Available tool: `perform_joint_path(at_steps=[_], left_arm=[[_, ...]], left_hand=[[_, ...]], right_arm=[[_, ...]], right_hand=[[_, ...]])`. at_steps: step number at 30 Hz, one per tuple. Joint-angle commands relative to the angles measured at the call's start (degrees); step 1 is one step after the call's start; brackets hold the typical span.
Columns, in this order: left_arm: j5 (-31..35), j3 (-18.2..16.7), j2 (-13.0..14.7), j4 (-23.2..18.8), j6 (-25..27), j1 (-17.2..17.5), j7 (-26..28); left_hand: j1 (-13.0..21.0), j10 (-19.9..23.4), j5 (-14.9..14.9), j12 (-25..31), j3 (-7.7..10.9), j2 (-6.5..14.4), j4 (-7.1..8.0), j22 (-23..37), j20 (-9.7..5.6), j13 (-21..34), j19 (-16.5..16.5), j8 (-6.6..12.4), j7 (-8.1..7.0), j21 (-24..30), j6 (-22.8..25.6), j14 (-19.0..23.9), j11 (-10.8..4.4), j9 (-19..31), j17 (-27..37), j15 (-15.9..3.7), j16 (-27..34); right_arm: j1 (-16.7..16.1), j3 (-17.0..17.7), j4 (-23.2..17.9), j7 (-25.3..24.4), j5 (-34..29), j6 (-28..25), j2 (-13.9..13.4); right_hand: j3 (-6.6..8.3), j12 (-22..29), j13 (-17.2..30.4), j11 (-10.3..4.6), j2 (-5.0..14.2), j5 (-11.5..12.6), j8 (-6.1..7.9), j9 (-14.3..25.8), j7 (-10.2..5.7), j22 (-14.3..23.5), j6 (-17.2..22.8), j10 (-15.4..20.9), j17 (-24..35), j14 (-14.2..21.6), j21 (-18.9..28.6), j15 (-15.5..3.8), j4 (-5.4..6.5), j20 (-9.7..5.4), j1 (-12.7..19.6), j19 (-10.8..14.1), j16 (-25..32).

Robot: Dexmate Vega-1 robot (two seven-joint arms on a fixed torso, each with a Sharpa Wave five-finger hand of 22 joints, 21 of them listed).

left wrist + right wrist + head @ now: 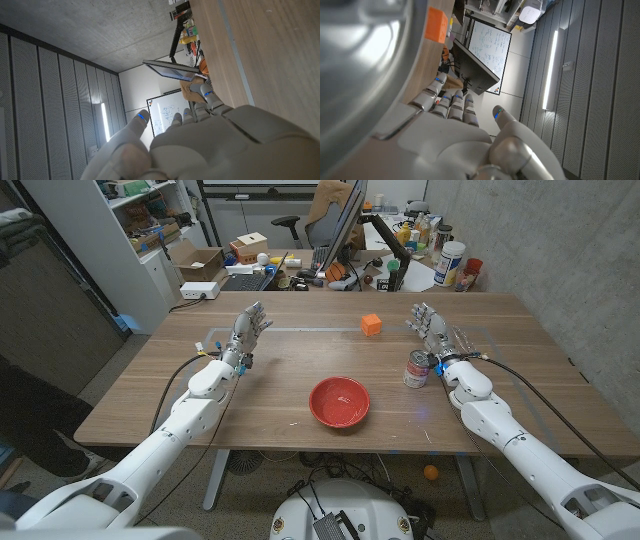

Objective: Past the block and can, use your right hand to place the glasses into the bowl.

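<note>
wooden desk (300, 355): red bowl (339, 401) centre, orange block (371, 324) and can (417, 368) beyond; no glasses visible. left hand (245, 330) and right hand (432, 328) wait, fingers spread, empty.

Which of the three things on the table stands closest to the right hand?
The can, right beside the right hand. The orange block stands farther back toward the middle, and the red bowl lies nearer the front edge.

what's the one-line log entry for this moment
left hand open, holds nothing | right hand open beside can | block past bowl | bowl empty
</note>
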Motion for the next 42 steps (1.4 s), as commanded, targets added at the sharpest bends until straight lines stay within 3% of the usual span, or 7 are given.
perform_joint_path(at_steps=[1, 10, 17, 42], left_arm=[[-1.28, -0.64, 0.90, 0.97, -0.60, -0.26, -3.20], [-1.60, -1.10, 1.50, 0.94, -0.65, 0.49, -3.33], [-2.35, -1.79, 1.75, 1.43, -1.63, 1.18, -4.22], [-3.54, -3.18, 1.91, 3.33, -4.11, 1.59, -6.28]], left_hand=[[-0.03, -0.62, 0.23, 0.17, 0.49, 5.95, 0.03, 0.21, -0.13, 0.13, -0.48, 0.22, -0.13, 0.09, -0.77, -0.55, -0.06, 0.22, 0.11, 0.01, 0.37], [-0.10, -0.85, 0.24, 0.13, 0.45, 5.93, 0.06, 0.22, -0.12, 0.13, -0.65, 0.19, -0.18, -0.18, -1.01, -1.04, -0.10, 0.22, 0.12, -0.01, 0.22], [-0.13, -0.93, 0.25, 0.13, 0.43, 5.94, 0.07, 0.23, -0.14, 0.13, -0.68, 0.20, -0.19, -0.33, -1.07, -1.36, -0.08, 0.22, 0.11, 0.06, 0.13], [-0.22, -0.93, 0.30, 0.24, 0.39, 5.97, 0.09, 0.25, -0.07, 0.13, -0.52, 0.29, -0.22, -0.69, -1.15, -1.33, -0.04, 0.22, 0.08, 0.04, 0.22]], right_arm=[[-1.97, -0.46, -3.36, -2.77, -1.18, -0.13, 0.28], [-1.79, -1.09, -3.86, -2.80, -1.55, -0.80, 0.38], [-1.67, -1.37, -6.45, -4.05, -2.68, -2.53, -0.52], [3.68, -2.59, -11.77, -8.23, -9.32, -11.36, -4.18]], right_hand=[[0.41, 0.18, 0.20, -0.12, 4.51, 0.35, 0.29, 0.11, 0.04, 0.17, 0.38, 0.31, 0.12, 0.24, 0.25, -2.00, -0.02, -3.34, 0.01, 0.27, 0.31], [0.36, 0.19, 0.20, -0.13, 4.34, 0.34, 0.28, 0.11, 0.04, 0.17, 0.35, 0.30, 0.13, 0.23, 0.24, -2.01, 0.13, -3.35, -0.21, 0.23, 0.29], [0.35, 0.20, 0.19, -0.07, 4.23, 0.35, 0.29, 0.11, 0.01, 0.17, 0.33, 0.34, 0.12, 0.22, 0.24, -1.98, 0.21, -3.32, -0.36, 0.21, 0.25], [0.55, 0.42, 0.19, -0.22, 3.77, 0.45, 0.51, 0.12, -0.23, 0.17, 0.93, 0.98, -0.23, 0.95, 0.39, -2.12, -0.12, -3.22, -0.38, 0.63, 0.23]])
